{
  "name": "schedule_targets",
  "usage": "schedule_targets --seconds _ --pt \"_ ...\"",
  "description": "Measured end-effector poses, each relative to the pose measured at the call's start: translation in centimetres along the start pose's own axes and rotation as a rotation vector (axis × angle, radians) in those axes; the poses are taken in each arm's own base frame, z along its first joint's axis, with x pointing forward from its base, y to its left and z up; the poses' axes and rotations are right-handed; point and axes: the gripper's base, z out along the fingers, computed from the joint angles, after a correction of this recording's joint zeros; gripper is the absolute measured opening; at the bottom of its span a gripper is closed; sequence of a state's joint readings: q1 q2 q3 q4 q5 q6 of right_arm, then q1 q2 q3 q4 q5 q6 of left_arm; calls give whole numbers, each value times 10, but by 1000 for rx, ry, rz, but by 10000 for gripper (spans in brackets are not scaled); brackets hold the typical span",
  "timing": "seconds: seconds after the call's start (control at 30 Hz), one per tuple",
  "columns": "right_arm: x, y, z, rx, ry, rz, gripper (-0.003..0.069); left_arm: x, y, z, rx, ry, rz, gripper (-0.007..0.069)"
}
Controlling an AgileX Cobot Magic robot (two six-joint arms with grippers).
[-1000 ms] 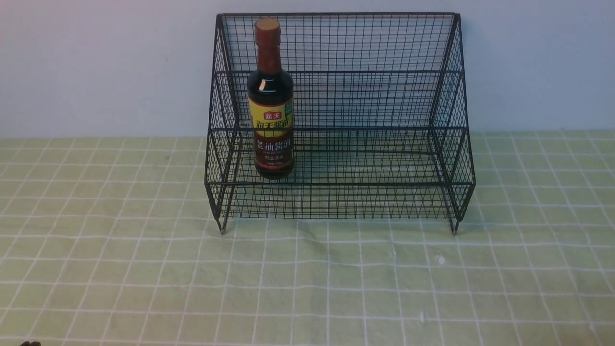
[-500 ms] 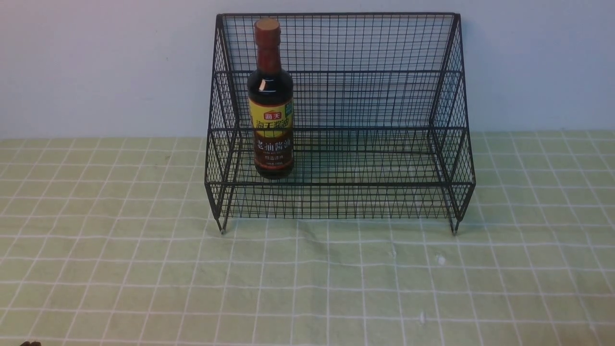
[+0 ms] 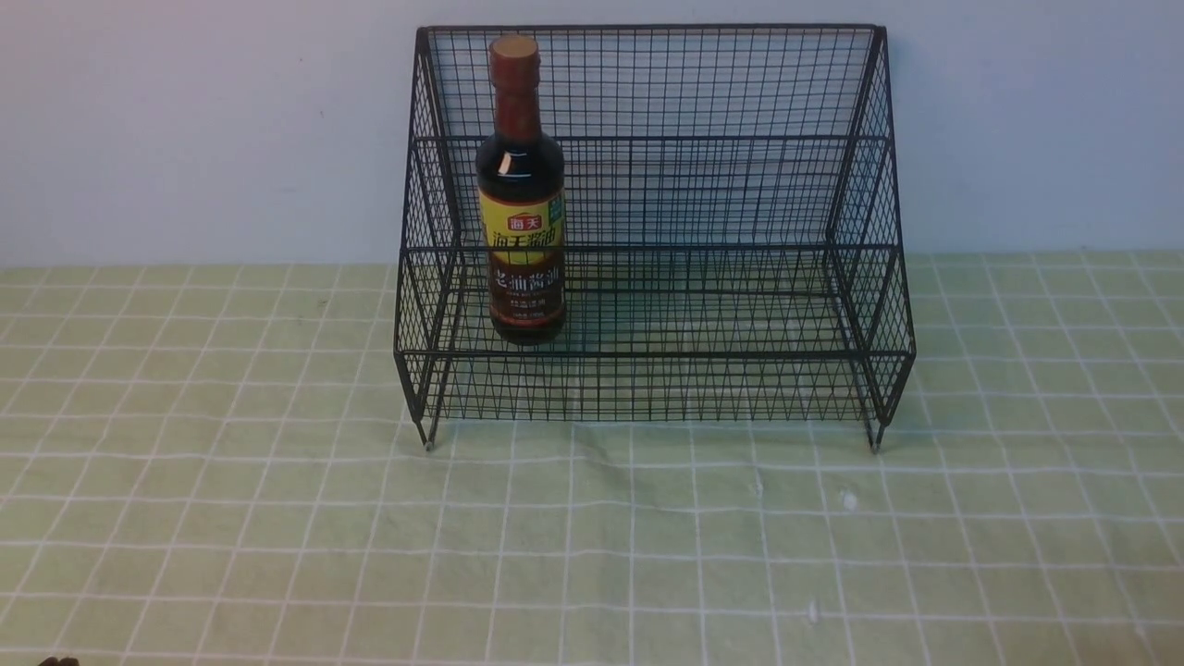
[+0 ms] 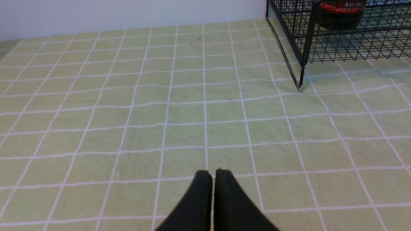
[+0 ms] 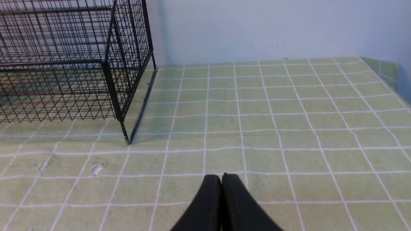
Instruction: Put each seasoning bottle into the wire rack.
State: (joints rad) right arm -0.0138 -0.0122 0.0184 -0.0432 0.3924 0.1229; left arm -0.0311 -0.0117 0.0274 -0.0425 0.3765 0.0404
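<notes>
The seasoning bottle, dark with a reddish-brown cap and a yellow and brown label, stands upright on the lower tier at the left end of the black wire rack. Its base shows through the mesh in the left wrist view. My left gripper is shut and empty, low over the cloth, well short of the rack's left front leg. My right gripper is shut and empty, over the cloth to the right of the rack. Neither gripper shows in the front view.
A green cloth with a white grid covers the table. A pale wall stands just behind the rack. A few small white specks lie on the cloth near the rack's right front leg. The table's right edge shows at the far right.
</notes>
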Motion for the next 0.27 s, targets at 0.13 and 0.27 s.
schedule_targets --seconds 0.13,0.27 --pt "0 0 0 0 0 0 -15 0 0 0 0 0 0 -5" --pt "0 0 0 0 0 3 -15 0 0 0 0 0 0 -5"
